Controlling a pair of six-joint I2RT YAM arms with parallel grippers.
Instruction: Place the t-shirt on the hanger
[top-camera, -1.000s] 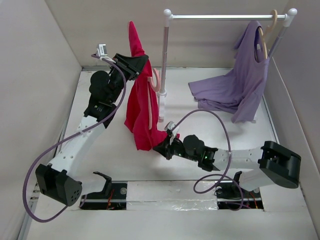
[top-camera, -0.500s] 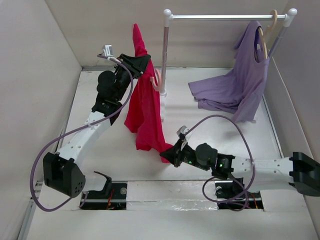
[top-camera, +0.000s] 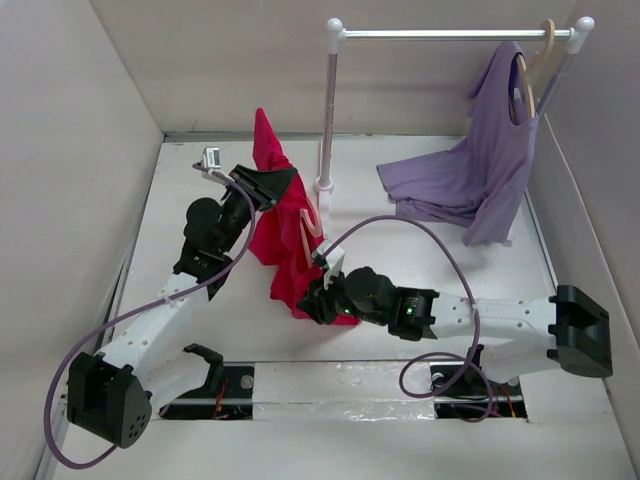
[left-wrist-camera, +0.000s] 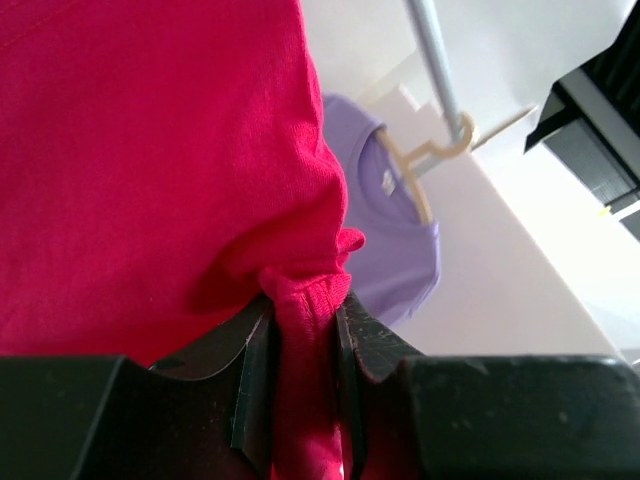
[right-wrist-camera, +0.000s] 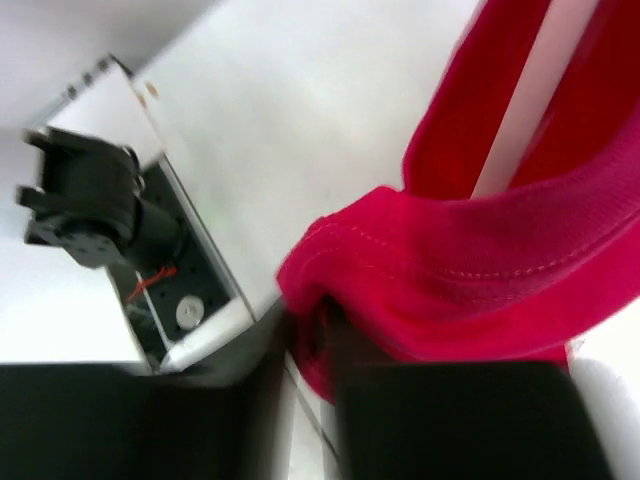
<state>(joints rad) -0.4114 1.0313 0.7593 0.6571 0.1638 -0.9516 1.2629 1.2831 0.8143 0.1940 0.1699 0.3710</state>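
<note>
The red t-shirt (top-camera: 285, 230) hangs bunched between my two grippers in the top view. My left gripper (top-camera: 283, 181) is shut on its upper part, with a fold of red cloth (left-wrist-camera: 303, 330) pinched between the jaws. My right gripper (top-camera: 312, 303) is opening slightly at the t-shirt's lower hem (right-wrist-camera: 450, 290), low above the table. The pink hanger (top-camera: 312, 222) shows as a thin curved arm inside the cloth; one pale pink bar (right-wrist-camera: 512, 135) crosses the right wrist view. Most of the hanger is hidden by the cloth.
A white rail stand (top-camera: 326, 110) rises just behind the t-shirt. A lilac garment (top-camera: 470, 175) on a beige hanger (top-camera: 527, 75) hangs from the rail at the right and drapes onto the table; it shows in the left wrist view (left-wrist-camera: 395, 235) too. Grey walls close in both sides.
My left gripper has come down and nearer with the t-shirt's top. My right gripper has risen a little with the hem, closer to the left gripper. The cloth now bunches lower.
</note>
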